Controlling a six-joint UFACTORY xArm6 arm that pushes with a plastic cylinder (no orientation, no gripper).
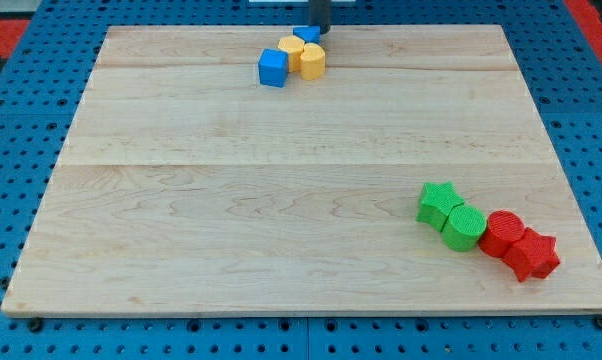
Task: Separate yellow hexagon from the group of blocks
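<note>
Starting on the left of the wooden board (181,200), nothing sits there at all. Moving right along the far edge, here is the cluster: a blue cube (273,67) on its left flank, then two yellow pieces packed tight. The far-left one, the yellow hexagon (312,61), sits just beside the cube; the nearer one, a heart shape, touches it. Behind them, a second blue block (306,34) peeks out, shape unclear.

And there is my tip (320,31), coming down at the far edge, just right of that blue block and directly beyond the heart. No jaws here, just a bare rod carrying nothing, so it can only shove.

That is the key relation: the hexagon lies on the near side of my tip, off to the left. I judge a push toward the near left would drive it out, though the rear blue block may get dragged along.

Far right, near corner: green star (439,203), green cylinder (464,227), red cylinder (502,235), red star (532,255), well apart from it all.
</note>
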